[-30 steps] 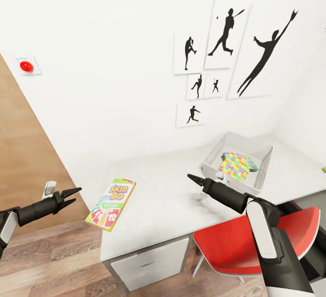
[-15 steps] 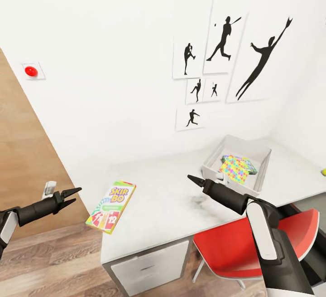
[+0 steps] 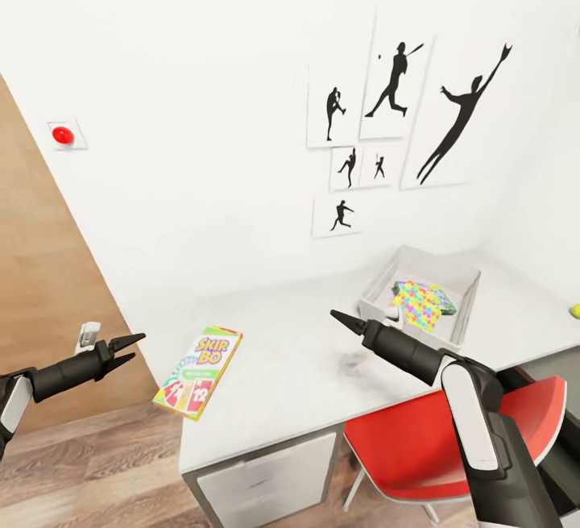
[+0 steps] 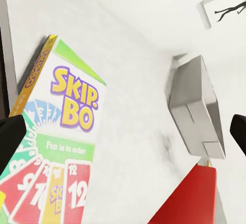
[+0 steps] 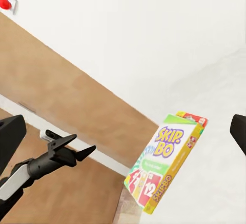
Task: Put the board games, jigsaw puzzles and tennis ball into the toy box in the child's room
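SKIP-BO board game (image 3: 198, 361) lying flat at the bench (image 3: 306, 359) corner, partly overhanging the edge. Likely light, stiff card with a slick print; best pinching across that overhanging edge. Left pincer (image 3: 127, 348) hanging released off the bench, pointing toward the box. Right pincer (image 3: 340, 318) hovering above mid-bench, looking open, holding nothing.

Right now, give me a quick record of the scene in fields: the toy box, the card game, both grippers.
toy box: open, on the table, colourful puzzle boxes inside
SKIP-BO game: flat at the table's left edge, partly overhanging, not held
left gripper: open, empty, off the table's left side
right gripper: looks open, empty, over the table
red chair: at the table's front
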